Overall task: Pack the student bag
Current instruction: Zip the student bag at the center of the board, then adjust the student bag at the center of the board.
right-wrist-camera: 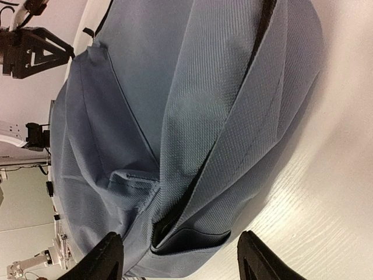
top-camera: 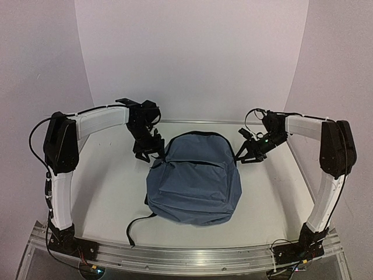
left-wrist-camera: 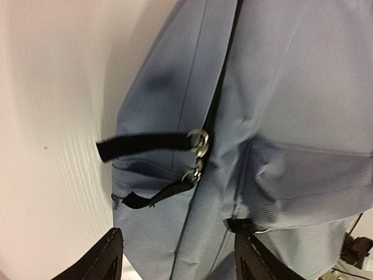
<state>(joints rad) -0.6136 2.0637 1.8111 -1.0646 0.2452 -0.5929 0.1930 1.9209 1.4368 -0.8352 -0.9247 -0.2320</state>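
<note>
White table (top-camera: pixel 105 192), student bag (top-camera: pixel 195 184), loose strap (top-camera: pixel 129 230)

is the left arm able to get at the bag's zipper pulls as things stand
Probably yes. The left end effector is open beside the student bag, and the two metal zipper pulls with black tabs lie just ahead of its fingers, nothing in between.

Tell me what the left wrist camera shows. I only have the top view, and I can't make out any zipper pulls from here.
Observer: Two metal zipper pulls with black tabs sit together on the dark zipper of the student bag.
Operator: Is the left gripper on them?
Observer: No, the left gripper is open, and the pulls lie ahead of its fingertips.
Operator: And the right wrist view?
Observer: The right gripper is open, facing the bag's side; no pulls show there.
</note>
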